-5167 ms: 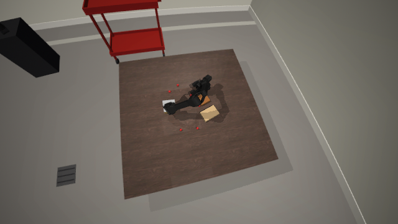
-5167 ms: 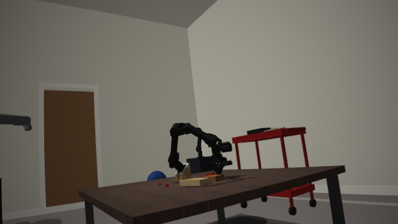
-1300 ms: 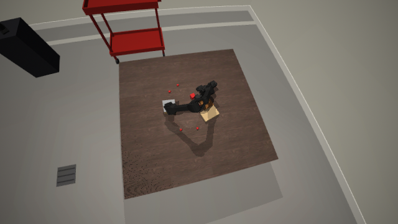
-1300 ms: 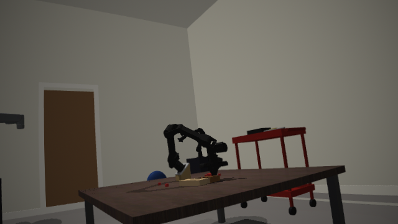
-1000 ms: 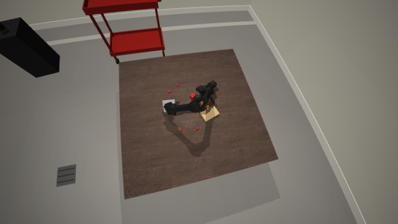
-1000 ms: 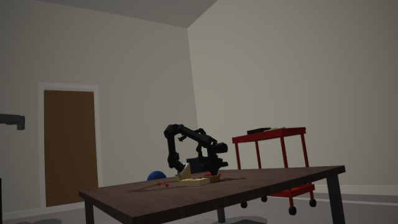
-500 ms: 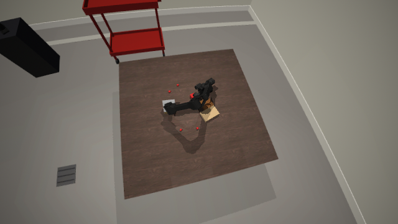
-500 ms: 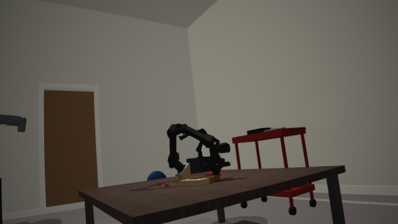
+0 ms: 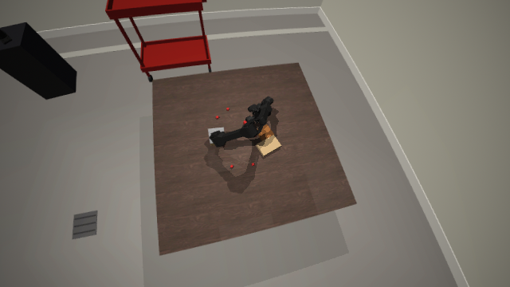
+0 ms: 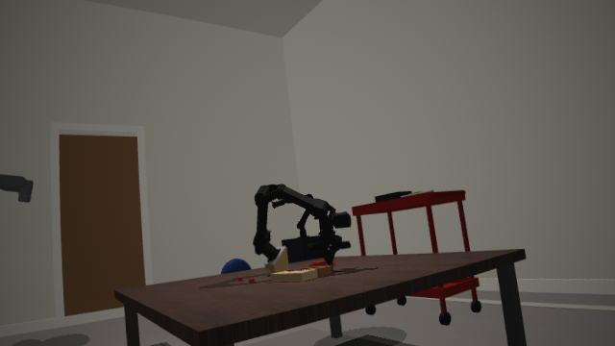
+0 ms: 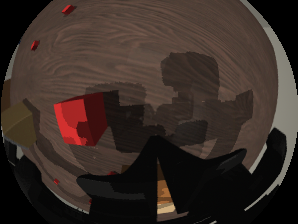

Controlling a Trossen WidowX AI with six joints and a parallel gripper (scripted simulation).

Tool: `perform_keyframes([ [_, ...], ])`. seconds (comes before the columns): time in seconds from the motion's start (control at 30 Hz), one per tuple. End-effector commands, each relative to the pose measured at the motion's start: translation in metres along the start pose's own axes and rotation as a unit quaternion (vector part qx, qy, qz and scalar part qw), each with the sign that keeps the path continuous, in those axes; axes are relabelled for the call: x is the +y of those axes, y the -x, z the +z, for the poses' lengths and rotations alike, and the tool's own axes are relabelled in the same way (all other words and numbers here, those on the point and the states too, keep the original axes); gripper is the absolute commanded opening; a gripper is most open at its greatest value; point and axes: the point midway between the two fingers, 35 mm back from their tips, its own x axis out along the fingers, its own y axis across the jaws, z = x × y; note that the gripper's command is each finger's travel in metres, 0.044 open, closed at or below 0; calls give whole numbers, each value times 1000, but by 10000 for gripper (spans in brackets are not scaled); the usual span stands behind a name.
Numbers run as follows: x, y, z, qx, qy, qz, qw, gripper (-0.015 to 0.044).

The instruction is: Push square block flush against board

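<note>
Pincer (image 9: 261, 124) (image 10: 330, 262) (image 11: 154, 139): fingers together, with nothing held, pointing down at the orange-brown wooden piece (image 9: 266, 132) (image 10: 325, 271) (image 11: 162, 190). Whether the tips touch that piece cannot be told. The landmark is the pale wooden piece (image 9: 268, 146) (image 10: 293, 275) (image 11: 165, 207), lying flat on the bench (image 9: 191, 207) (image 10: 312, 303) (image 11: 125, 30). The orange-brown piece lies flat at its cart-facing side, the two appearing to meet in the top view; the arm partly hides the join, so full contact and evenness of edges cannot be confirmed. These are the task's two parts; which is the square block and which the board cannot be told with certainty.

Red block (image 9: 245, 122) (image 10: 322, 263) (image 11: 80, 120): apart from the pale piece, beyond the orange-brown one, partly covered by the arm (image 9: 235, 134) (image 10: 298, 197) in the top view. Arm stand (image 9: 215, 129) (image 10: 282, 257): well to the left of the pale piece, as seen from above. Small red bits (image 9: 231, 167) (image 10: 252, 281) (image 11: 68, 9): scattered around the pale piece, apart from it. Red cart (image 9: 175, 65) (image 10: 408, 204): past the bench edge, well apart from the pale piece.
</note>
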Motion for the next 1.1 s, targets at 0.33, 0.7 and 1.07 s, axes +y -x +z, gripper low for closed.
perform_keyframes([
  [0.33,-15,40,-8,-4,-65,-20,998,0],
  [0.7,-37,41,-37,-13,-245,-17,969,0],
  [1.07,-56,42,-67,-15,-416,-14,909,0],
])
